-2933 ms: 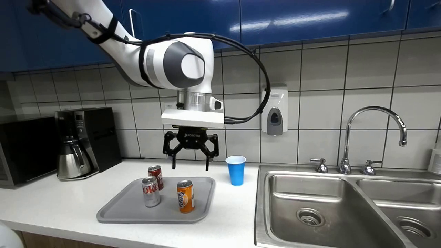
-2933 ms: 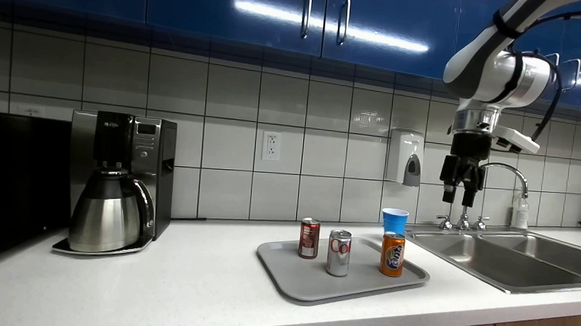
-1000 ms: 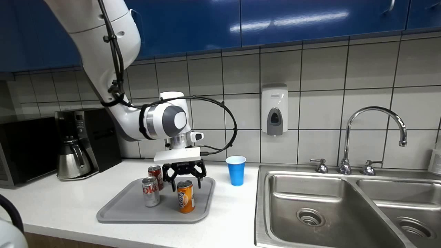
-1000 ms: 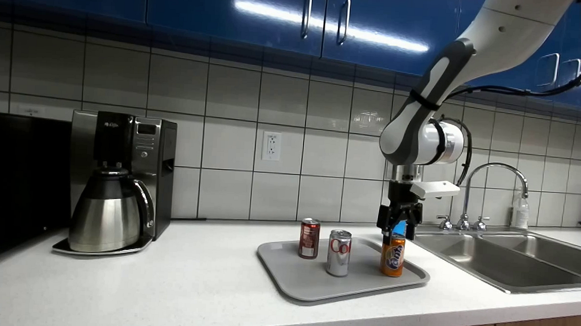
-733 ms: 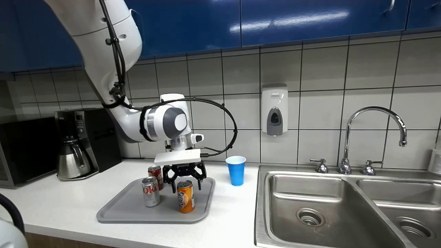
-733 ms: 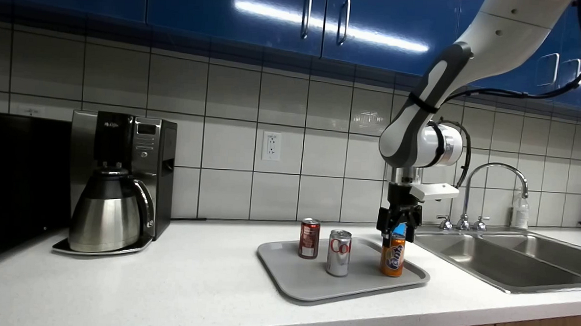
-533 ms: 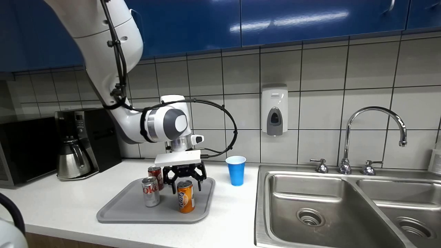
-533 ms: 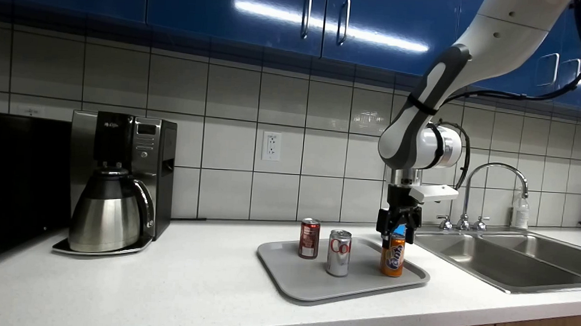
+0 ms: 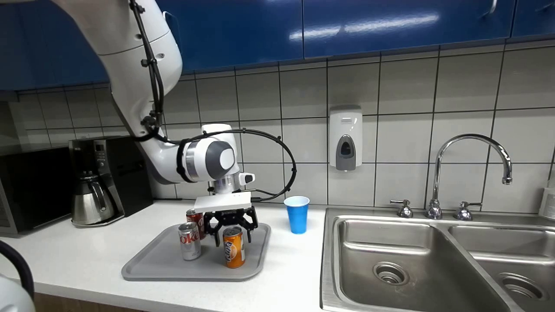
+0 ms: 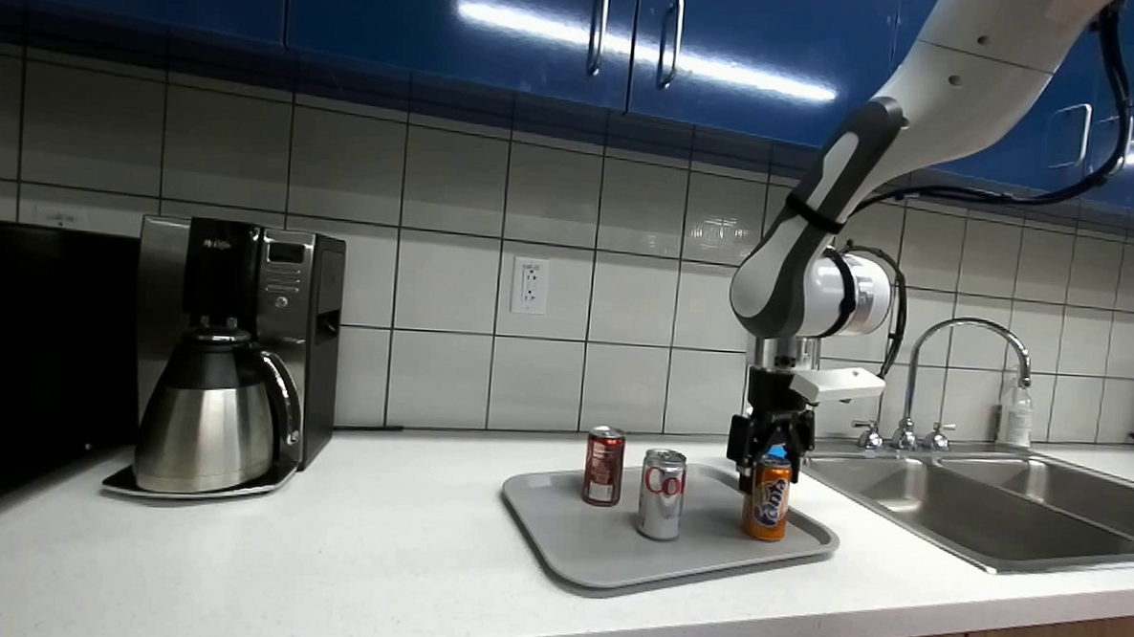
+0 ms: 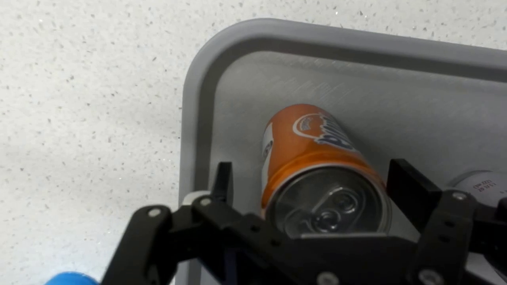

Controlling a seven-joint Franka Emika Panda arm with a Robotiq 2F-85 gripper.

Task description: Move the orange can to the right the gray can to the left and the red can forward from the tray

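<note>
A: Tool [image 9: 233,243] status?
B: Spread wide, holding nothing. It's low over the orange can [image 9: 234,253], jaws standing on 2 sides of the can's top.
A: Contact?
B: Wrist view has a gap between the can and the finger [image 11: 224,180] at picture left. The finger at picture right is just beside the lid; can't tell if it touches.
A: And the can itself?
B: Upright on the tray [image 9: 160,265], near a rounded corner (Fanta label faces out).
A: Other 2 cans?
B: Both upright, same tray. Gray can [image 9: 190,245] is left of the orange can in both exterior views, apart from it. In an exterior view the red can [image 10: 603,468] is left of the gray can and farther back.
A: So all 3 are on the tray?
B: Yes, all 3.
A: Surroundings?
B: Tray lies on the counter [image 9: 290,273]. Blue cup [image 9: 297,216] stands upright on the counter, between the tray and the sink [image 9: 329,260]. Faucet [image 9: 433,210] at the sink's back edge. Coffee maker [image 10: 284,325] is well apart from the tray, carafe [image 10: 206,427] on its base. Soap dispenser [image 9: 345,123] on the tiled wall [image 9: 403,143].
</note>
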